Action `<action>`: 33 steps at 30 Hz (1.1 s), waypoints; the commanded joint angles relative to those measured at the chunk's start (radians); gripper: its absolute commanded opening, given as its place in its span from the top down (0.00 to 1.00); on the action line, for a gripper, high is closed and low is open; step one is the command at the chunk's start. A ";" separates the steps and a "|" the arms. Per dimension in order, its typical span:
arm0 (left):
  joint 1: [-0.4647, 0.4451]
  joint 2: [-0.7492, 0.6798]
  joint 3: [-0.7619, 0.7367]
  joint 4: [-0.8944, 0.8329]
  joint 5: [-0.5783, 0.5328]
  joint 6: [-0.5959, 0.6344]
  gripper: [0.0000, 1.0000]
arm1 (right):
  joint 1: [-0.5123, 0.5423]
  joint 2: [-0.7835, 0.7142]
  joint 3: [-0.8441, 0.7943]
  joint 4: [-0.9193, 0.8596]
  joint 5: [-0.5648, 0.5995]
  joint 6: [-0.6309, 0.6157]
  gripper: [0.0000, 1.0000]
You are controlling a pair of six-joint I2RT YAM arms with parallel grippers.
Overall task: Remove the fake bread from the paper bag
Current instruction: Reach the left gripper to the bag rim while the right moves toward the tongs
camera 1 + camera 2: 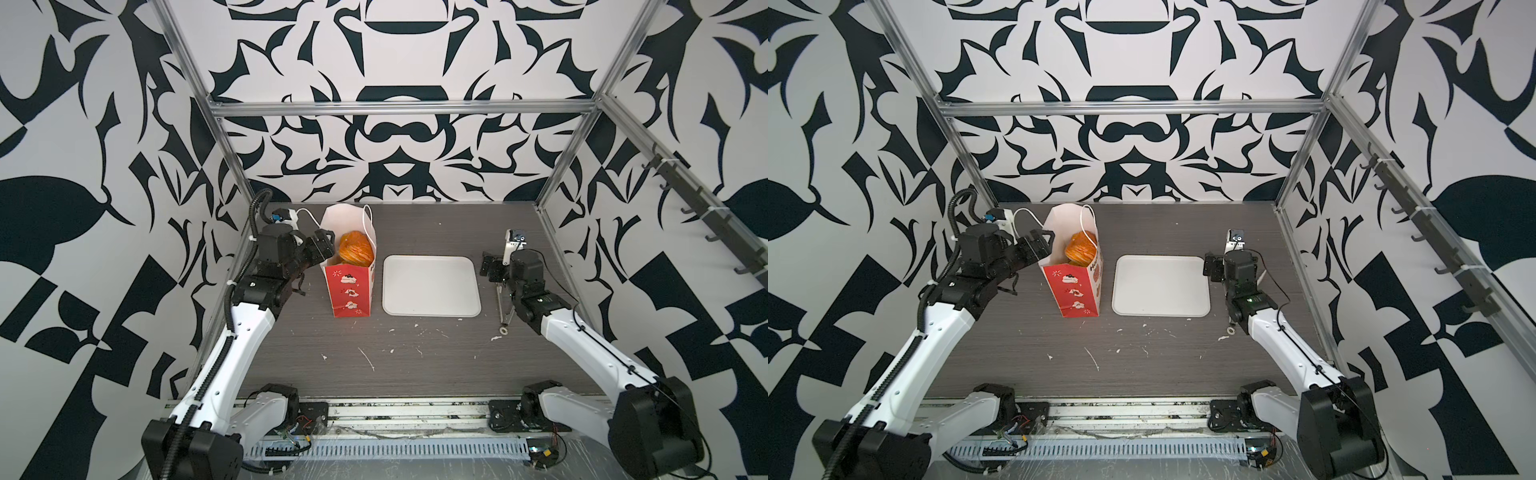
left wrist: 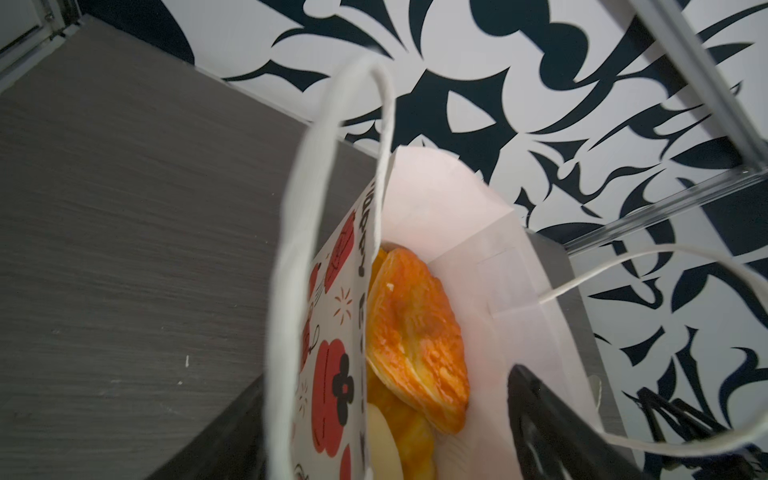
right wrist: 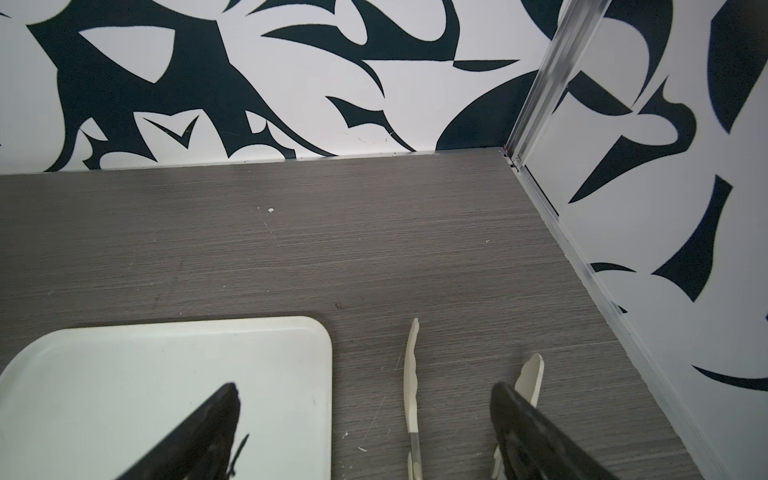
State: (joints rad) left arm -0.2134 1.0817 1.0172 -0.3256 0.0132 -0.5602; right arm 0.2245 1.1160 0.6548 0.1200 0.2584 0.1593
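Flaky orange fake bread sits inside the red cartoon-printed paper bag, lettering unreadable, nine o'clock of the smooth white rounded tray; left gripper and right gripper jaws both apart

I log: paper bag red, white-and-red cartoon prints, white inside; flaky pastry golden-orange; tray white; bench grey woodgrain.

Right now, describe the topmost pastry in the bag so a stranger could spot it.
On the grey table, left of the flat white tray, stands a tall red paper gift bag. Uppermost in its open top lies the orange flaky toy pastry, above a smooth pale cream piece.
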 commanded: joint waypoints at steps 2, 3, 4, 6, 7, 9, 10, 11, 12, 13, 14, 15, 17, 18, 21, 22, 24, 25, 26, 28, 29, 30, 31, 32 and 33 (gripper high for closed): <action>-0.017 0.015 0.029 -0.030 -0.100 0.009 0.14 | 0.006 -0.007 -0.005 0.020 -0.012 0.017 0.04; -0.018 0.019 0.032 -0.030 -0.104 0.011 0.14 | 0.006 -0.006 -0.006 0.020 -0.013 0.017 0.04; -0.018 0.024 0.033 -0.031 -0.104 0.013 0.17 | 0.004 -0.004 -0.005 0.020 -0.014 0.018 0.04; -0.020 0.035 0.037 -0.030 -0.108 0.014 0.20 | 0.006 -0.002 -0.006 0.019 -0.012 0.017 0.04; -0.021 0.042 0.039 -0.030 -0.110 0.014 0.22 | 0.006 -0.001 -0.007 0.019 -0.014 0.017 0.04; -0.026 0.050 0.043 -0.031 -0.117 0.017 0.28 | 0.005 0.002 -0.007 0.020 -0.015 0.018 0.04; -0.027 0.055 0.044 -0.033 -0.119 0.019 0.32 | 0.006 0.004 -0.009 0.018 -0.016 0.019 0.04; -0.029 0.061 0.047 -0.036 -0.120 0.022 0.35 | 0.006 0.005 -0.009 0.018 -0.018 0.019 0.04; -0.029 0.064 0.050 -0.036 -0.120 0.024 0.38 | 0.006 0.006 -0.010 0.018 -0.019 0.019 0.04; -0.031 0.066 0.050 -0.036 -0.119 0.026 0.41 | 0.006 0.005 -0.012 0.019 -0.019 0.020 0.04; -0.033 0.069 0.051 -0.037 -0.120 0.028 0.45 | 0.006 0.005 -0.014 0.019 -0.019 0.020 0.04; -0.035 0.072 0.053 -0.036 -0.122 0.029 0.47 | 0.006 0.005 -0.015 0.020 -0.018 0.020 0.04; -0.037 0.078 0.060 -0.037 -0.118 0.032 0.55 | 0.006 0.007 -0.017 0.020 -0.018 0.019 0.04; -0.035 0.082 0.062 -0.036 -0.116 0.035 0.58 | 0.006 0.008 -0.017 0.018 -0.018 0.018 0.04; -0.037 0.101 0.072 -0.038 -0.108 0.037 0.70 | 0.005 0.014 -0.018 0.020 -0.019 0.016 0.04; -0.037 0.105 0.075 -0.038 -0.105 0.036 0.73 | 0.006 0.016 -0.020 0.020 -0.020 0.016 0.04; -0.038 0.110 0.079 -0.034 -0.101 0.035 0.80 | 0.006 0.018 -0.021 0.019 -0.022 0.014 0.04; -0.038 0.114 0.085 -0.032 -0.101 0.037 0.86 | 0.005 0.021 -0.021 0.019 -0.022 0.014 0.04; -0.037 0.116 0.090 -0.033 -0.102 0.040 0.91 | 0.006 0.023 -0.021 0.019 -0.023 0.013 0.04; -0.038 0.124 0.103 -0.034 -0.106 0.048 0.98 | 0.004 0.028 -0.020 0.020 -0.025 0.011 0.04; -0.038 0.129 0.111 -0.032 -0.109 0.053 1.00 | 0.005 0.030 -0.020 0.020 -0.025 0.011 0.04; -0.038 0.133 0.120 -0.033 -0.112 0.061 1.00 | 0.005 0.034 -0.021 0.021 -0.025 0.010 0.04; -0.038 0.139 0.130 -0.035 -0.118 0.072 1.00 | 0.005 0.037 -0.018 0.021 -0.027 0.009 0.04; -0.038 0.145 0.146 -0.035 -0.122 0.086 1.00 | 0.006 0.039 -0.017 0.021 -0.028 0.008 0.04; -0.038 0.152 0.161 -0.038 -0.129 0.100 1.00 | 0.005 0.042 -0.016 0.022 -0.028 0.005 0.04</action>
State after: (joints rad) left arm -0.2501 1.2251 1.1198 -0.3676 -0.0898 -0.4965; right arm 0.2245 1.1603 0.6323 0.1204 0.2356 0.1627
